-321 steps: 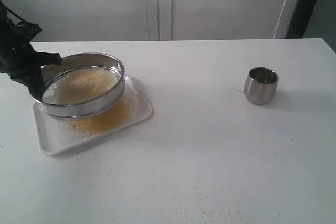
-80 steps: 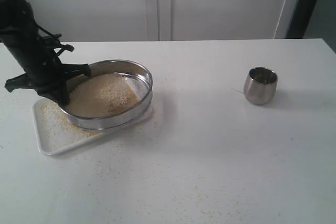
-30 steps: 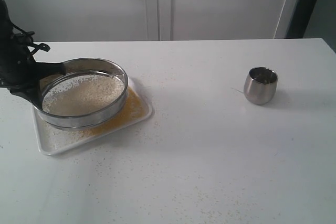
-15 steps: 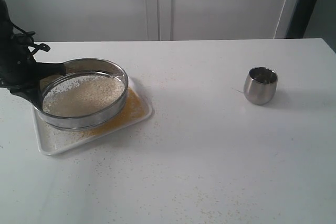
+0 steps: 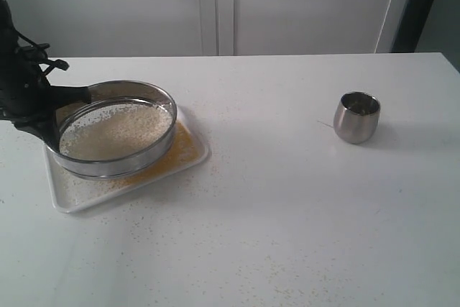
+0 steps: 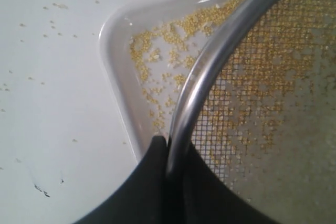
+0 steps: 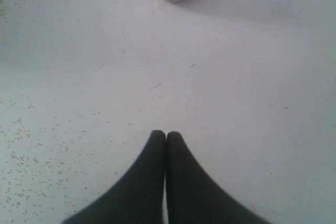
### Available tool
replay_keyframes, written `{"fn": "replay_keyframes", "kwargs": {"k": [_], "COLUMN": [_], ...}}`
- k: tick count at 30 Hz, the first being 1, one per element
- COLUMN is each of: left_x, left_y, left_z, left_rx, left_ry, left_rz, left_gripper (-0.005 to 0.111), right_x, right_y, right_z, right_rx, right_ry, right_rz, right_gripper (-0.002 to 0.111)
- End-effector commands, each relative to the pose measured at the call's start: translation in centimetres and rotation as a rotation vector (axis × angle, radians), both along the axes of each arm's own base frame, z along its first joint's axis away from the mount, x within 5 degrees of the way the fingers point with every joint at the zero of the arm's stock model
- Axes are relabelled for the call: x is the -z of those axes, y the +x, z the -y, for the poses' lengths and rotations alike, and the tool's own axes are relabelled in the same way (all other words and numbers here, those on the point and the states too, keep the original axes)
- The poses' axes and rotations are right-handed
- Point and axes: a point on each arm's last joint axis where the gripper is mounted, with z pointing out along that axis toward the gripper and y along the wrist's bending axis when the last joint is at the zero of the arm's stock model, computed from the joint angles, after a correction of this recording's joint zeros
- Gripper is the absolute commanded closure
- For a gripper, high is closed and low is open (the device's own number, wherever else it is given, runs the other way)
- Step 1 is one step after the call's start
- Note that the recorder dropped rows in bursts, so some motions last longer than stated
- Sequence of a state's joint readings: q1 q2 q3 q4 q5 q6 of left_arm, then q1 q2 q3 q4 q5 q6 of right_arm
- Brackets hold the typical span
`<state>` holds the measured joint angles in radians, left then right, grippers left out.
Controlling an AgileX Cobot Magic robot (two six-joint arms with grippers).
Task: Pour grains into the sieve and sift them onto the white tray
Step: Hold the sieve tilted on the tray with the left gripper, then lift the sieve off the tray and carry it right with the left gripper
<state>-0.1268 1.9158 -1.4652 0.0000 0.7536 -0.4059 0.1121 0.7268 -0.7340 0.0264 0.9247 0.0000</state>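
Since a couple of seconds ago the sieve (image 5: pixel 123 167) has swung back left and levelled over the white tray (image 5: pixel 77 200). From outside, my left fingers (image 5: pixel 70 94) pinch its rim, pale grains (image 5: pixel 115 131) fill it, golden ones lie on the tray, and the steel cup (image 5: pixel 357 117) stands well apart on the tabletop (image 5: pixel 287 213). At my left wrist, both fingers (image 6: pixel 151 174) clamp that rim, with golden granules under the mesh (image 6: pixel 262 77). At my right wrist, my right fingers (image 7: pixel 151 182) are pressed together above the speckled tabletop.
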Motion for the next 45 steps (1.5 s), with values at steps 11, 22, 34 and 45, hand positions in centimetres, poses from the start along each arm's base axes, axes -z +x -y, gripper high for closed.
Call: {"fn": "replay_keyframes", "kwargs": {"k": [11,22,34,45], "left_x": [-1.8,-2.1,-2.1,-2.1], "left_y": [-0.8,-1.3,-1.7,-2.5], "left_z": [0.4,1.3,2.1,5.8], "left_rx": [0.022,0.061,0.115,0.225], "left_ry": [-0.027,-0.038,-0.075,-0.071], "left_rz": [0.009,-0.009,-0.038,-0.019], "left_gripper": [0.107,0.107,0.107,0.107], "right_x": [0.1,0.1,0.1,0.1], "right_y": [-0.1,-0.1,-0.1,-0.1], "right_z": [0.0,0.0,0.0,0.0], "right_rx": [0.019,0.019,0.019,0.019], "right_ry": [0.019,0.019,0.019,0.019], "right_rz": [0.003,0.003,0.003,0.003], "right_gripper": [0.108,0.108,0.108,0.108]}}
